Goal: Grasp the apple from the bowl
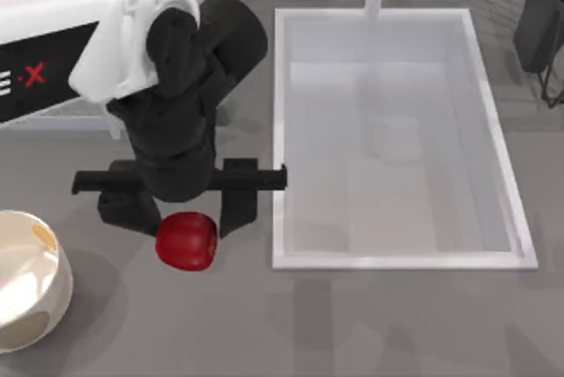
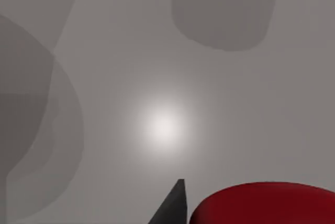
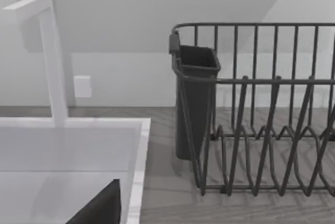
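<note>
From above, the left gripper (image 1: 187, 223) pinches the apple (image 1: 186, 240) over the grey counter (image 1: 370, 324), right of the bowl (image 1: 26, 284) and beside a white sink (image 1: 397, 261). Left wrist view: the apple (image 2: 267, 203) over bare grey surface. Right wrist view: a dark dish rack (image 3: 256, 109), a faucet (image 3: 52, 56) and a pale wall; can't tell the right gripper's state.

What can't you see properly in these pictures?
- Apple: its upper part sits under the left gripper in the top view; the left wrist view's edge cuts it off.
- Bowl: cut by the top view's left edge.
- Dish rack: cut by the right wrist view's edge.
</note>
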`<state>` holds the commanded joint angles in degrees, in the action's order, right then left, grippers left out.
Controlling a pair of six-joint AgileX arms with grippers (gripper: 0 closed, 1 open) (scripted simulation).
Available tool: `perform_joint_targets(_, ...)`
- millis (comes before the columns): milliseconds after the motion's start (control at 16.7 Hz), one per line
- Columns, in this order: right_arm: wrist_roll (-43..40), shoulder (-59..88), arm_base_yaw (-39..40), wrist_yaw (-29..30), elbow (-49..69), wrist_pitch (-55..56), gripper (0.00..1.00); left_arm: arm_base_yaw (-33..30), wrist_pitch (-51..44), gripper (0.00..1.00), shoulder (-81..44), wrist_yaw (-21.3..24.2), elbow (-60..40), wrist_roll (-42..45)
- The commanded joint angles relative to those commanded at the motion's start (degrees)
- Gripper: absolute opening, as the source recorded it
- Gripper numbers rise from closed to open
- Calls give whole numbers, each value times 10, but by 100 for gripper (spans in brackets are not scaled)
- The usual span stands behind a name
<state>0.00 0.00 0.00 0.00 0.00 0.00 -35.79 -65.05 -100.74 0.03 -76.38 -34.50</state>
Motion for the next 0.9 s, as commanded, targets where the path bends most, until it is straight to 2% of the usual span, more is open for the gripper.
perform_joint_targets(240,0,0,0,0,0,0,100,0,102,0,-20,0,85,0)
perform_joint_targets(540,0,0,0,0,0,0,100,0,119,0,-24,0,100,1)
perform_joint_targets(900,0,0,0,0,0,0,100,0,119,45,-24,0,100,1)
